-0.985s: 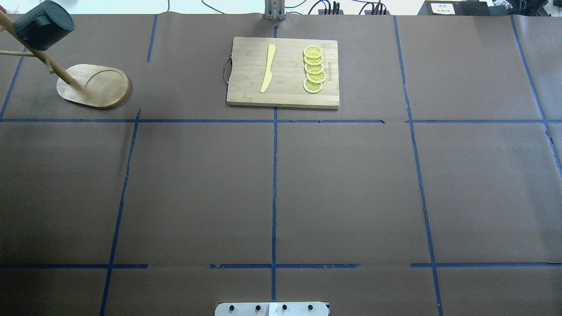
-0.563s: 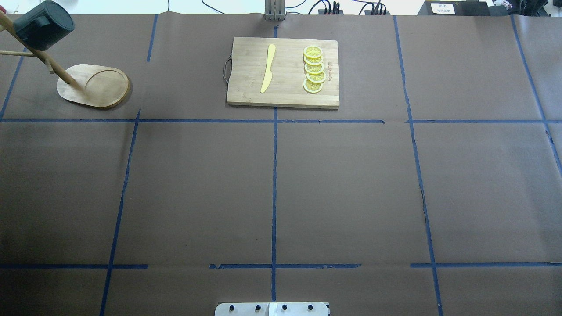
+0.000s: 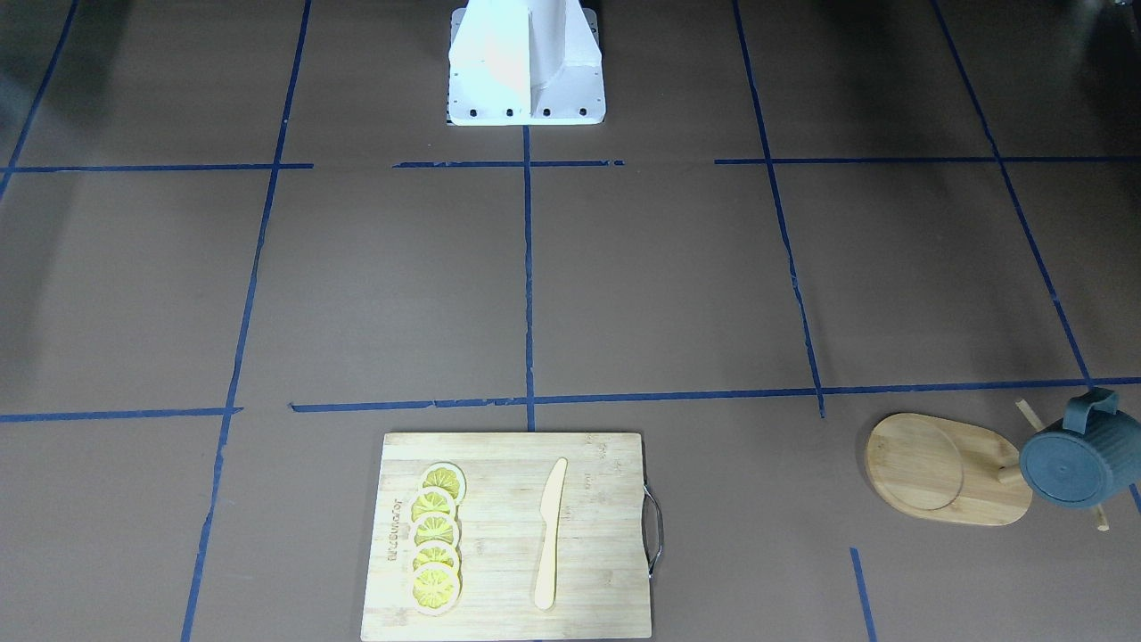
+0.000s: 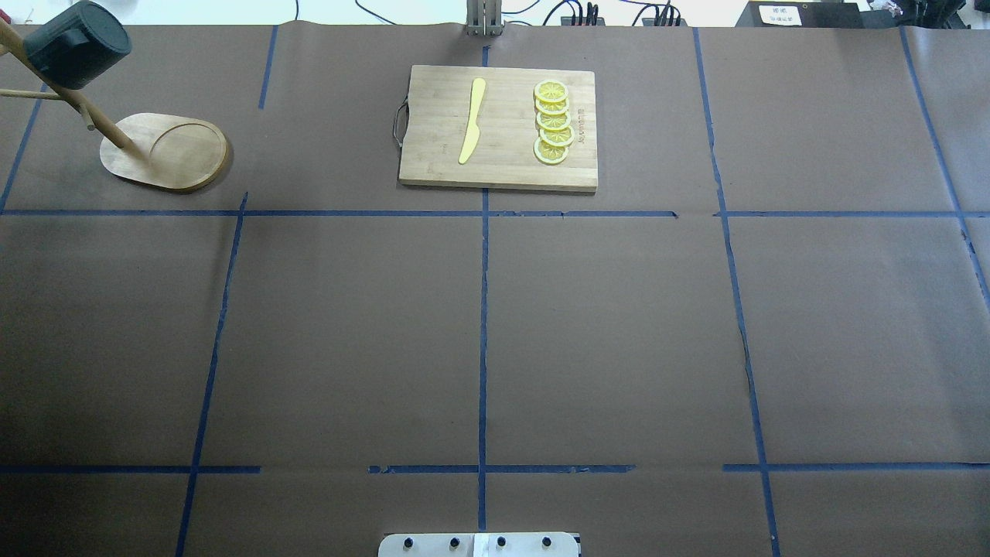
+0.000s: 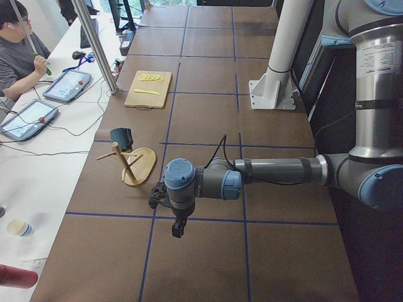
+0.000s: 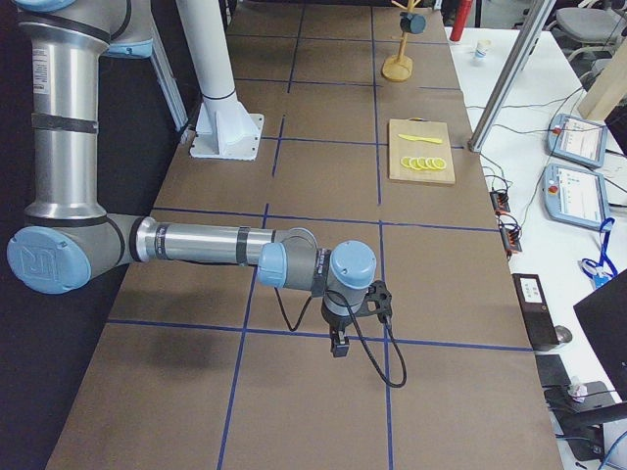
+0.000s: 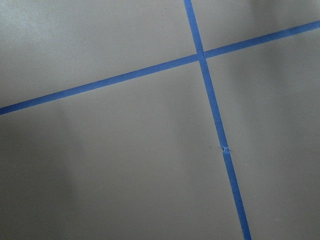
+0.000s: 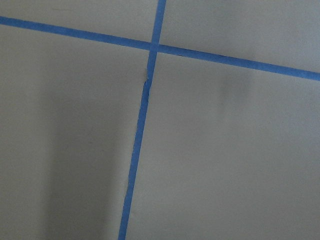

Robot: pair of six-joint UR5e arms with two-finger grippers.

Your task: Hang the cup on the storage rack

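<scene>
The cup point(image 4: 76, 45) hangs on the storage rack point(image 4: 166, 151), which stands at the far left corner of the counter point(image 4: 619, 325), so I judge the hanging to be done already. The long axis of the cup is tilted, not upright: its dark round bottom looks outward, the loop handle is near the pegs, and the yellow inside does not show. Any coming move turns on one relation: the cup lies far, to the right of the left tool and to the left of the right tool. The left tool point(image 5: 180, 229) is the nearer one, and the right tool point(image 6: 338, 346) hovers well apart on the right (both high over brown paper with blue tape lines). Whether either tool is wide or narrow I cannot tell, because each shows only in a side view. The cup is ribbed, matte teal-grey and probably rigid. The rack is light smooth wood with an oval base, a round recess and thin dowel pegs. A bamboo cutting board point(image 4: 433, 155) with lemon slices point(image 4: 553, 124) and a yellow knife point(image 4: 472, 120) lies far, in the middle.
</scene>
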